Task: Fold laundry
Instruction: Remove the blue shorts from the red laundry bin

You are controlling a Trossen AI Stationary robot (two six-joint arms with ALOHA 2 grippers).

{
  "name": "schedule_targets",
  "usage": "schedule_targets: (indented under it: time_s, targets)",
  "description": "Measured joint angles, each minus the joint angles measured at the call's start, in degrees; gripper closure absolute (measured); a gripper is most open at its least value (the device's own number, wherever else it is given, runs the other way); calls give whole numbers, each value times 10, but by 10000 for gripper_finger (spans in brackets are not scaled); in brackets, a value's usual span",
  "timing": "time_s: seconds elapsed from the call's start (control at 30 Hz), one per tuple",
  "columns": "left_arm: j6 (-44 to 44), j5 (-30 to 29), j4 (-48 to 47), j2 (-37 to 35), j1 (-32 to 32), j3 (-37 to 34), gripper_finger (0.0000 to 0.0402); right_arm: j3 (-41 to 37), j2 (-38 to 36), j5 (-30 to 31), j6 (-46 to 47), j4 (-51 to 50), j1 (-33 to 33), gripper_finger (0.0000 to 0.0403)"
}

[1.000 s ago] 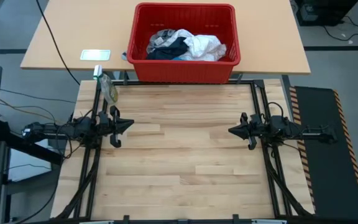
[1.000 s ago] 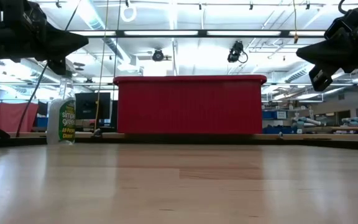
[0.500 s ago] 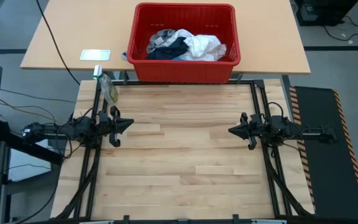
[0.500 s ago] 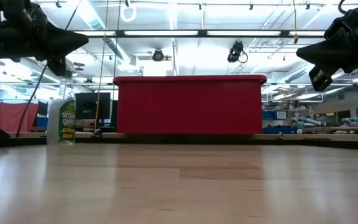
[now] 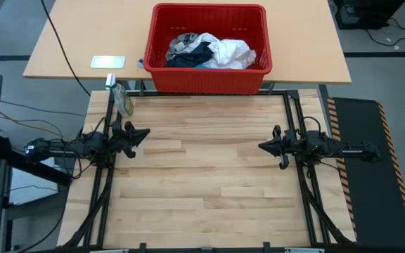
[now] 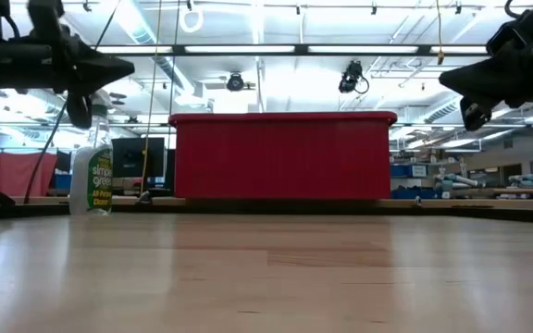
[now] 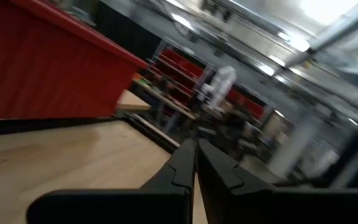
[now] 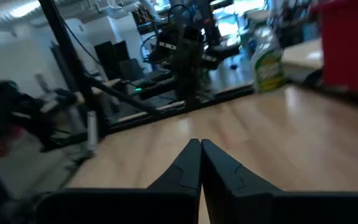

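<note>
left hand (image 5: 143, 133): fingers pressed together, holding nothing, above worktop (image 5: 202, 176) edge
right hand (image 5: 262, 147): fingers together, holding nothing, facing left hand
laundry (image 5: 209, 51): in basket (image 5: 209, 81), well beyond both hands

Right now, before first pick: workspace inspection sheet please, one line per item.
Surface: wooden table, bare between the arms.
Job's things: laundry heaped in the red basket on the far table; dark, white and grey pieces, none folded.
Clutter: spray bottle at the table's far left corner; pale card left of the basket.
Grippers: left tool shut, at the table's left edge; right tool shut, at the right edge; both empty.
Cables: black cable across the far table.
Surroundings: workshop benches and shelving; no person seen.
</note>
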Motion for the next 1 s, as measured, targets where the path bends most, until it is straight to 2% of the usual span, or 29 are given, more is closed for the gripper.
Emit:
schedule_targets:
  time_s: [0.07,0.13,0.23,0.33,0.4,0.47,0.57,0.67,0.83,1.0]
  targets:
    - [-17,-29,1,9,0,0,381,0,0,48,-18,34,0,387]
    - [-36,-43,0,26,0,0,381,0,0,132,-6,86,0,387]
    - [-75,-48,0,64,0,0,381,0,0,322,51,158,-1,387]
    - [-139,-62,-2,113,0,3,381,0,0,527,157,182,-1,387]
    - [-163,-78,-3,152,0,20,381,0,1,622,230,177,-3,387]
    - [-171,-91,0,189,0,41,381,0,5,682,245,155,-8,387]
    - [-170,-96,1,246,0,78,381,0,6,698,217,105,-16,387]
    - [-171,-96,-1,299,1,114,381,0,7,674,218,78,-21,387]
    - [-185,-78,-32,362,36,192,381,0,14,546,288,74,-36,390]
    - [-143,16,-142,409,120,295,381,0,54,399,353,33,-63,392]
